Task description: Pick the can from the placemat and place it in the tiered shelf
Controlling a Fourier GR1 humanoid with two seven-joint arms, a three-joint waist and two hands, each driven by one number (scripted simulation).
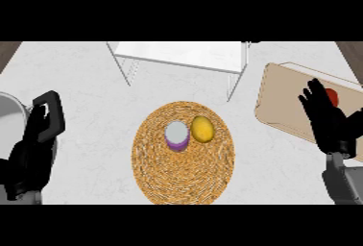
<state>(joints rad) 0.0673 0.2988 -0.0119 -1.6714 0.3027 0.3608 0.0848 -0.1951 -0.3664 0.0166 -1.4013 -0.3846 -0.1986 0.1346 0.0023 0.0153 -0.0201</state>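
Observation:
A purple can (175, 136) with a grey top stands upright near the middle of a round woven placemat (183, 178). A yellow lemon (202, 129) lies against the can's right side. The white tiered shelf (186, 54) stands at the back of the counter, beyond the mat. My right hand (327, 117) is raised at the right edge, fingers straight and open, well away from the can. My left hand (34, 144) rests at the left edge, fingers relaxed and holding nothing.
A tan cutting board (284, 103) with a red item (333, 98) on it lies at the right, partly behind my right hand. A grey pot with a black handle (53, 113) sits at the left edge behind my left hand.

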